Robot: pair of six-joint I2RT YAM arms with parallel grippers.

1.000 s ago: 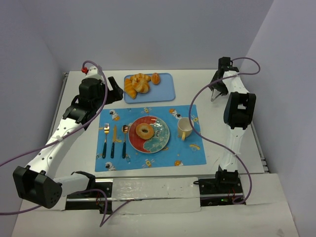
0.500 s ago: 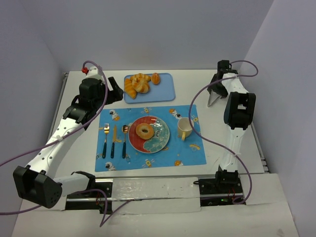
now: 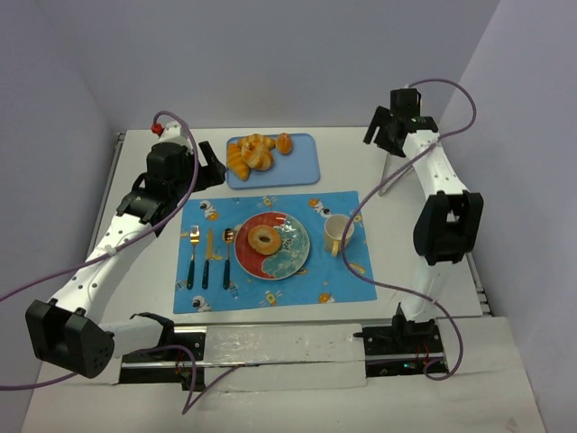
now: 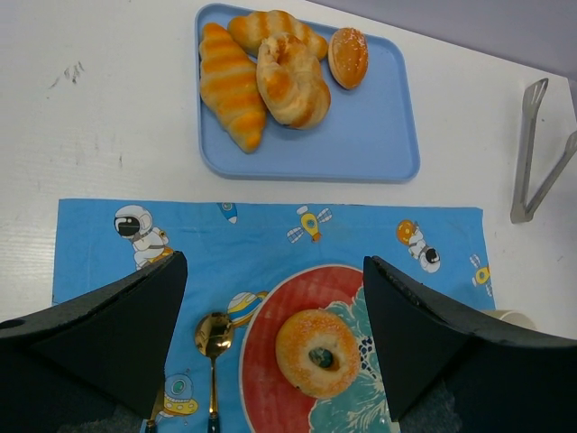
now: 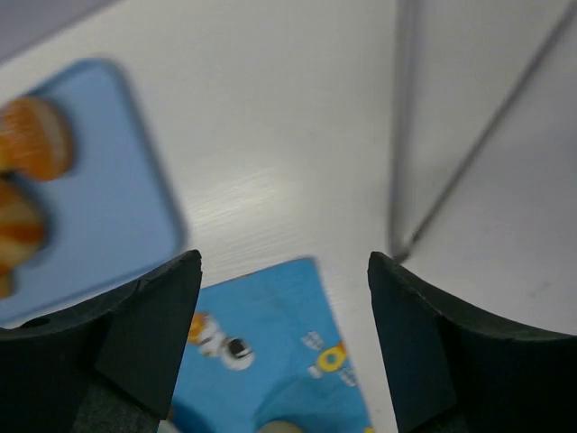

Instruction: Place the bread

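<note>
Right arm's fingers [image 5: 144,334] have lifted away from the grey metal tongs [image 4: 526,162], which lie on the white bench [image 4: 90,135] at 2 o'clock of the plate. They stand wide apart, holding nothing. The light golden ring-shaped bread [image 3: 265,239] rests on the round red-and-blue plate [image 3: 293,253] in the middle of the blue placemat [image 3: 343,280]. The left arm's fingers [image 4: 108,334], at 10 o'clock, are also wide and empty.

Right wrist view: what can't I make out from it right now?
Tongs: blurred, upper ends cut by the top edge.
Pastries on blue tray: blurred, cut by the left edge.
Bread: outside this view; the left wrist shows it on the plate.
</note>
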